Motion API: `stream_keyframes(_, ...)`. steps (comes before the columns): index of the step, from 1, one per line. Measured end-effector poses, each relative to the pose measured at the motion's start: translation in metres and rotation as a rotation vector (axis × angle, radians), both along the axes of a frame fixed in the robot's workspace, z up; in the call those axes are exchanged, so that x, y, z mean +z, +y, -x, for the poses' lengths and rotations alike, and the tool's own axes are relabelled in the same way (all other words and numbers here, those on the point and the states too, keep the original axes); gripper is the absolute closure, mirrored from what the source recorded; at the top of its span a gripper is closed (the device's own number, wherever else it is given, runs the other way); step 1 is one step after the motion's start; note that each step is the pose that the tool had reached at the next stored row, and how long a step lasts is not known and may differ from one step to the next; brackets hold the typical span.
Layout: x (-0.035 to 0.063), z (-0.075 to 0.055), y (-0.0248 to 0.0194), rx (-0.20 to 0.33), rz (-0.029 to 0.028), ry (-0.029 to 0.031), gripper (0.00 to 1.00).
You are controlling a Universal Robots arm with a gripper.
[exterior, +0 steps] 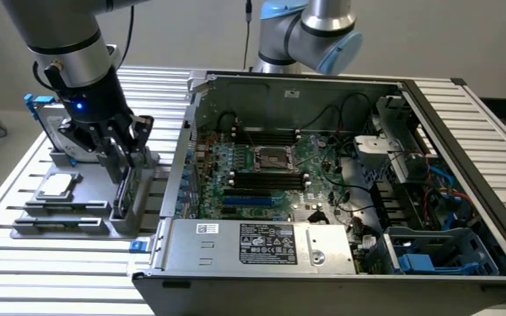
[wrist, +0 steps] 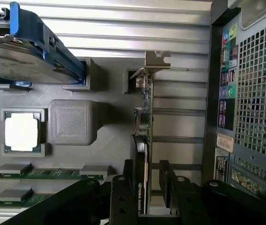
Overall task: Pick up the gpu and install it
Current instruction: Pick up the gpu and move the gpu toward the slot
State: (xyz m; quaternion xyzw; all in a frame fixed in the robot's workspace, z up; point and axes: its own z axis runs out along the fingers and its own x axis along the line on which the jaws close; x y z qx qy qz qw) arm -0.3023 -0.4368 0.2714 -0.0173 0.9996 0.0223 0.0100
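The gpu (exterior: 123,197) stands on edge in a slot of the grey holder (exterior: 77,230), left of the open computer case (exterior: 297,89) in the exterior view. My gripper (exterior: 121,164) has come down over the card. In the wrist view the gpu (wrist: 144,108) shows as a thin green board with a silver bracket at its far end and a black cover near me. My gripper (wrist: 147,166) is open, one black finger on each side of the card's near end, with a gap showing beside the card. The card rests in its holder.
The holder also carries a silver hard drive with blue rails (wrist: 25,56), a square processor chip (wrist: 22,132) and two memory sticks (wrist: 43,173). The motherboard (exterior: 271,171) lies open inside the case. A second arm (exterior: 310,33) stands behind the case.
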Motion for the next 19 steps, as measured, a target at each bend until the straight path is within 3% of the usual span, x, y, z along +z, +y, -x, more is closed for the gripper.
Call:
stream_keyframes(9,-0.0158,0.0,0.0,0.014,-0.0001,0.0019,0.64)
stream_keyframes(15,-0.0202,0.0,0.0012,0.017,0.0,0.0154,0.64)
stream_keyframes(19,-0.0242,0.0,0.0034,0.02,-0.0002,0.0192,0.64)
